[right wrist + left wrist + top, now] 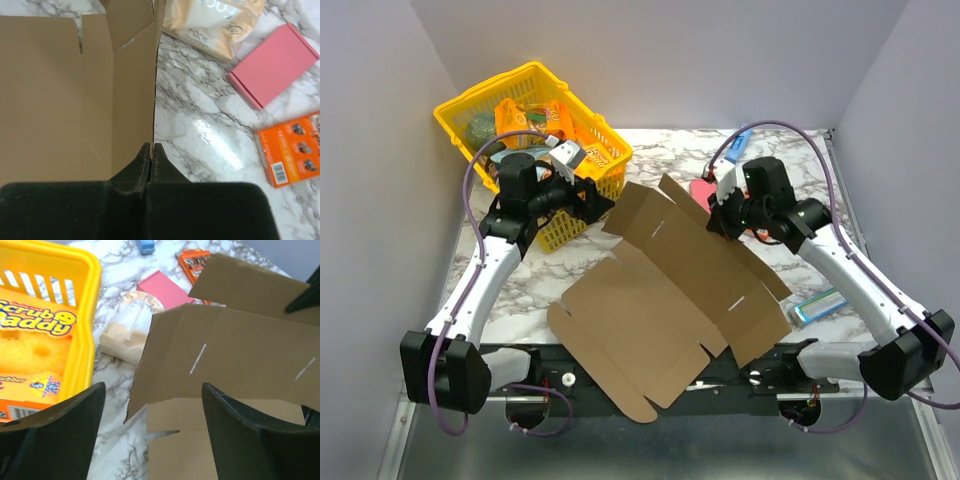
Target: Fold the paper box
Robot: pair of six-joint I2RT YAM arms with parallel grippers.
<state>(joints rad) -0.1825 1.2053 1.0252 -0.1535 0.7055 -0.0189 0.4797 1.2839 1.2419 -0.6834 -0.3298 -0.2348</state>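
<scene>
**Right gripper pinches raised flap, left gripper spread**

We see the paper box (660, 290) as an unfolded brown corrugated sheet, centre of the top view, lying on the marble table (535, 285) with its lower corner past the near edge between the arm bases. Its upper right panel is tilted up off the table, slits visible

Right gripper (151, 147): fingers pressed together, and in the right wrist view the panel's right edge runs straight into the seam between them, so we read it as a pinch on that edge

Left gripper (150, 390): fingers spread wide, nothing between them; the box's upper left flap is just beyond the tips, and we cannot tell whether it touches them

Yellow basket (470, 110) upper left of the top view, just beside the left gripper, with a Scrub Daddy sponge pack (35, 335) inside

On the bare marble right of the box in the right wrist view: tan pouch (215, 20) at top, pink box (272, 65) upper right, orange box (295, 147) at the right edge, all apart from the cardboard
</scene>
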